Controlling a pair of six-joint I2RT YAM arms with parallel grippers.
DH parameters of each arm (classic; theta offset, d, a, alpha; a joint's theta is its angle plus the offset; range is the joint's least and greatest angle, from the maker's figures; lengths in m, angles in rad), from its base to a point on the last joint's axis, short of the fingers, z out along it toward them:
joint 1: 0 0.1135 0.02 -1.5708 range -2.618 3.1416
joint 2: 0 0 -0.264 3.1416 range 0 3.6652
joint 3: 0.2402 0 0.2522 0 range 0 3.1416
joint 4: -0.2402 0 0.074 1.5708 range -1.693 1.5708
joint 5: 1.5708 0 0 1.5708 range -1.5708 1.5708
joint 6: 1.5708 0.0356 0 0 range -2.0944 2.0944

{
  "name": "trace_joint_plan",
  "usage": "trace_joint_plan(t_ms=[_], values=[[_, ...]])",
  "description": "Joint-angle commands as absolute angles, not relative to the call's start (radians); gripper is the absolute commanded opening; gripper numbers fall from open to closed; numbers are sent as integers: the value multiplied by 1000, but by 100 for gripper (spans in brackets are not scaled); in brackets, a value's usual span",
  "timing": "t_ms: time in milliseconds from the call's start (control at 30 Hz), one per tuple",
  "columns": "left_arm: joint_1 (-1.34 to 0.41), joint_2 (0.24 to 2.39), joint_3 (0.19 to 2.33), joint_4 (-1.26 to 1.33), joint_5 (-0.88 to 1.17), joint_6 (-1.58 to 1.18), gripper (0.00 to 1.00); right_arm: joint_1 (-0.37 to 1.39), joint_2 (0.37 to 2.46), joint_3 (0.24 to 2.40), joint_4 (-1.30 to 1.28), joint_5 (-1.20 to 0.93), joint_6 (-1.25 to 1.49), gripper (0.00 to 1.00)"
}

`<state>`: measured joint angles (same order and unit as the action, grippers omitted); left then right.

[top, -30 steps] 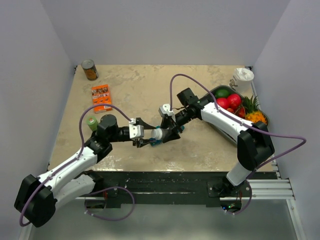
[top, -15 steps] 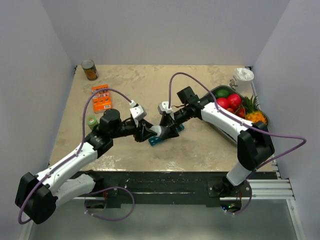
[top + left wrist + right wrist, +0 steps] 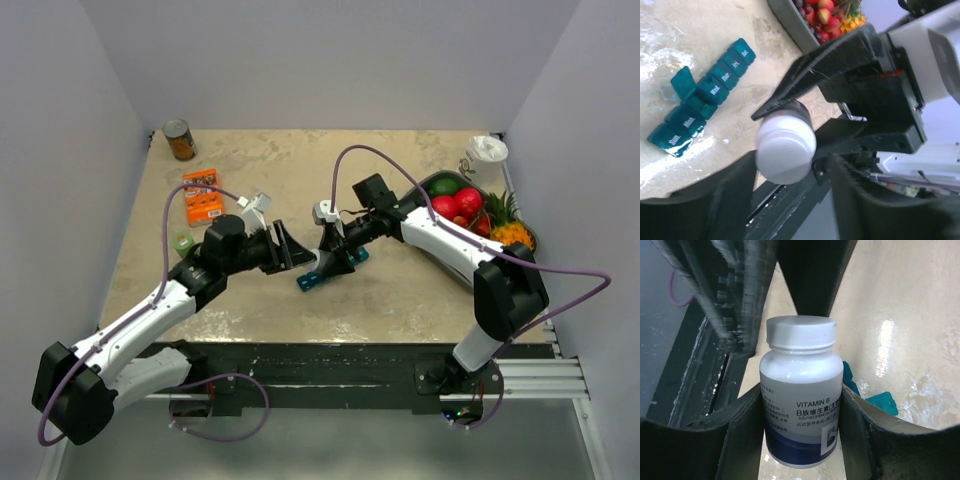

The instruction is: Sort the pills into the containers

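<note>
The right end effector is clamped on a bottle, one finger pressed to each side of its body. The bottle carries a white cap that is screwed on, and its label reads "VITAMIN B" over a dark blue band. It is held off the worktop with the cap turned toward the left arm. The left end effector faces it from just beside, fingers apart. From the right wrist, both left fingers show by the cap, and I cannot tell whether either touches it. The organiser lies flat near the middle of the worktop, just under and beside the two end effectors. It is a teal strip of day-marked boxes running from "Sun." at one end. One lid stands raised (the box between "Mon." and "Wed."), the others are closed, and what is inside the open box cannot be made out. A grey tray of fruit sits at the right edge of the worktop, with a white cup behind it. On the left are an orange box, a can in the far corner and a small green thing near the left arm.
</note>
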<state>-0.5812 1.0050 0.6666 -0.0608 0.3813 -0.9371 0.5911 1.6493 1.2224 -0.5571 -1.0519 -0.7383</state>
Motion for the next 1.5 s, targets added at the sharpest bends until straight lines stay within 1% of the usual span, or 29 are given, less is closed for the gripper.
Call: trace_joint_plan(t_ms=[0, 67, 100, 133, 367, 533, 633, 700, 767, 833, 933, 1100, 1467], values=[[-580, 1011, 742, -89, 497, -838, 79, 592, 1629, 1233, -486, -1034, -722, 0], [-575, 1003, 735, -93, 517, -763, 90, 592, 1629, 1235, -492, -1038, -726, 0], [-575, 990, 736, -107, 514, -697, 97, 592, 1628, 1235, -495, -1043, -733, 0], [-572, 983, 735, -126, 518, -657, 99, 592, 1628, 1236, -500, -1046, -736, 0], [-571, 917, 787, -299, 479, -283, 99, 594, 1626, 1246, -549, -1068, -785, 0], [-571, 803, 779, -356, 401, -10, 99, 592, 1632, 1259, -607, -1103, -857, 0], [-569, 686, 717, -269, 400, 127, 99, 594, 1634, 1261, -635, -1114, -887, 0], [-571, 600, 634, -203, 420, 220, 99, 594, 1635, 1262, -644, -1120, -905, 0], [-571, 552, 550, -89, 446, 273, 99, 592, 1635, 1262, -660, -1129, -920, 0], [-571, 519, 511, -1, 452, 334, 99, 592, 1635, 1262, -669, -1132, -937, 0], [-571, 538, 480, 81, 474, 386, 99, 594, 1640, 1261, -680, -1140, -953, 0], [-572, 653, 505, 98, 604, 477, 99, 594, 1644, 1261, -690, -1149, -971, 0], [-574, 804, 528, 201, 727, 471, 98, 592, 1649, 1266, -707, -1157, -988, 0]])
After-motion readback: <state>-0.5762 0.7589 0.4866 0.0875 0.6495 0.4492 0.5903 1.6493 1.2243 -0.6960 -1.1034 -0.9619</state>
